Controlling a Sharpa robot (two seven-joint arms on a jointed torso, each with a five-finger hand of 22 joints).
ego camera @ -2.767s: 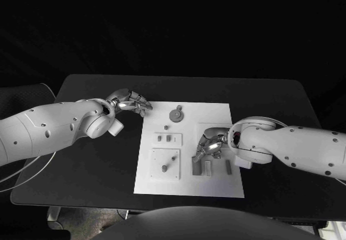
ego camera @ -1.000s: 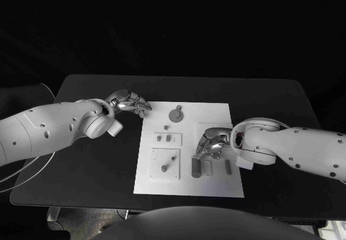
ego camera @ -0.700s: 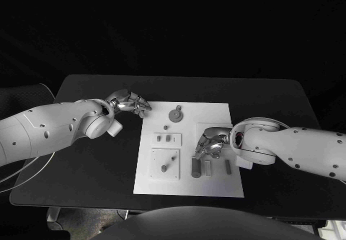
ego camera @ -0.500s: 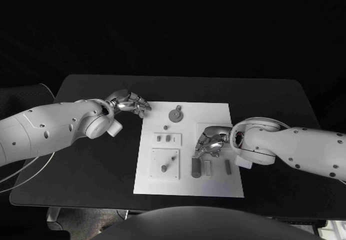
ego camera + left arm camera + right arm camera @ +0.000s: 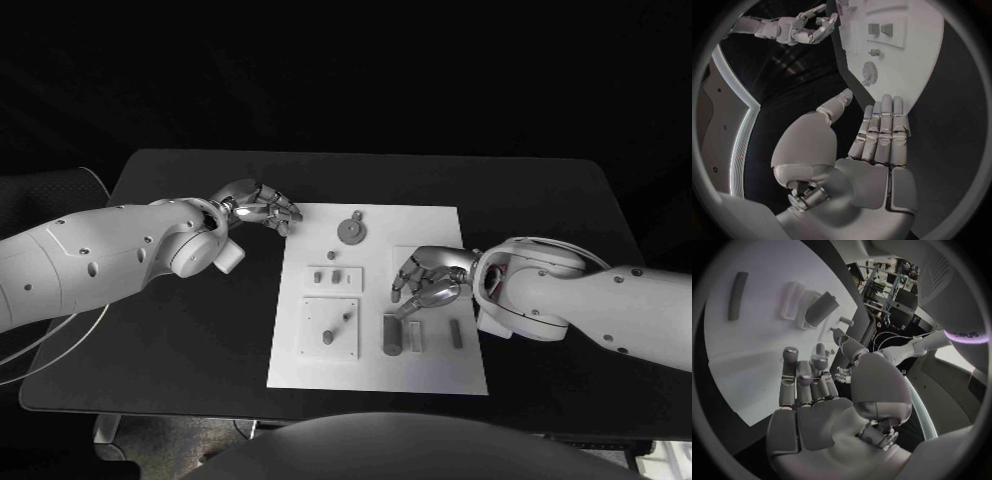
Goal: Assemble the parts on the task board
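The white task board [image 5: 430,226] lies mid-table. On it are a grey gear [image 5: 352,231], two small pegs [image 5: 329,275] on a raised plate, and a second plate [image 5: 329,328] with small parts. At its lower right lie a dark cylinder [image 5: 392,347] and two bars [image 5: 417,335]. My right hand [image 5: 428,280] hovers over the board's right middle, just above those bars, with its fingers spread and nothing in them; the right wrist view shows the same open hand [image 5: 811,385]. My left hand [image 5: 260,206] stays at the board's upper left corner beside the gear [image 5: 870,71], fingers extended [image 5: 879,127] and holding nothing.
The black table [image 5: 188,330] surrounds the board, with bare room on both sides and behind it. The right wrist view shows a dark bar [image 5: 736,289], a pale bar [image 5: 791,299] and a dark block [image 5: 820,309] on the board [image 5: 748,340].
My right hand has lifted slightly up and away from the parts at the board's lower right. The left hand has not moved.
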